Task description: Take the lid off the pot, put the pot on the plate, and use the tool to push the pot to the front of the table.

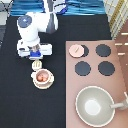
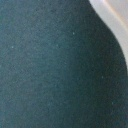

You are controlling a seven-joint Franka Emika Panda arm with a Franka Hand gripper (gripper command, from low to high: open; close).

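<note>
The pot [image 1: 42, 76], pinkish-tan with reddish contents and no lid on it, sits on the cream-yellow plate [image 1: 36, 83] on the black table [image 1: 20, 105], toward the exterior view's left. My gripper [image 1: 35, 56] hangs just above the pot in that view, shut on the cream-white tool [image 1: 36, 65], whose head reaches down to the pot's upper side. The lid [image 1: 76, 50] lies on the stove's upper-left burner. The wrist view shows dark table and a pale cream edge [image 2: 117, 30]; I cannot tell what it belongs to.
The brownish-pink stove [image 1: 119, 75] fills the exterior view's right, with black burners [image 1: 103, 50]. A large grey-beige sink basin with a faucet stands at the lower right. A blue cloth [image 1: 85, 10] lies along the top.
</note>
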